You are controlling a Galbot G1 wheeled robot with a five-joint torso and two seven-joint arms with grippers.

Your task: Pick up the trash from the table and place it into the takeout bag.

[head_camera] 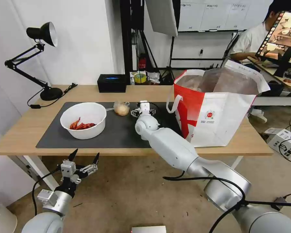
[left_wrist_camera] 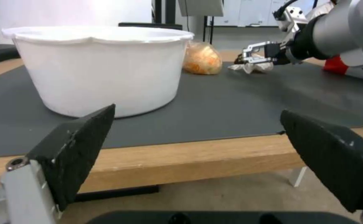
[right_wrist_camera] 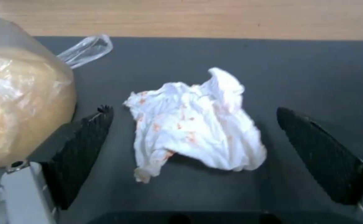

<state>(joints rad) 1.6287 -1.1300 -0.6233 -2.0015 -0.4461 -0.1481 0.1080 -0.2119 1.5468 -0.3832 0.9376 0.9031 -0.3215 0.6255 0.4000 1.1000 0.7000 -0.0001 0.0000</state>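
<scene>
The right tool sits low over the dark grey mat, its two black pads spread wide with the crumpled tissue lying loose between them, touched by neither; it has hold of nothing. Taking the takeout bag as landmark: the tissue lies on the mat just to the bag's left, the right tool above it; the small clear bag with its beige lump is next further left, just beside the tissue and close against one pad of the right tool; the white bowl of crayfish shells stands further left again, well apart from the takeout bag; the bag itself stands upright and open at the right end of the worktop. The left tool is held level in front of the worktop's front edge, far to the bag's left, its pads parted and empty, facing the bowl's side wall.

The step in hand looks like the grasp of the tissue; the bowl and the lump bag are not yet picked up. The next move probably calls for closing the pads squarely on the soft tissue without nipping the clear bag's plastic; then a lift high enough to clear the takeout bag's rim before release over its opening.
</scene>
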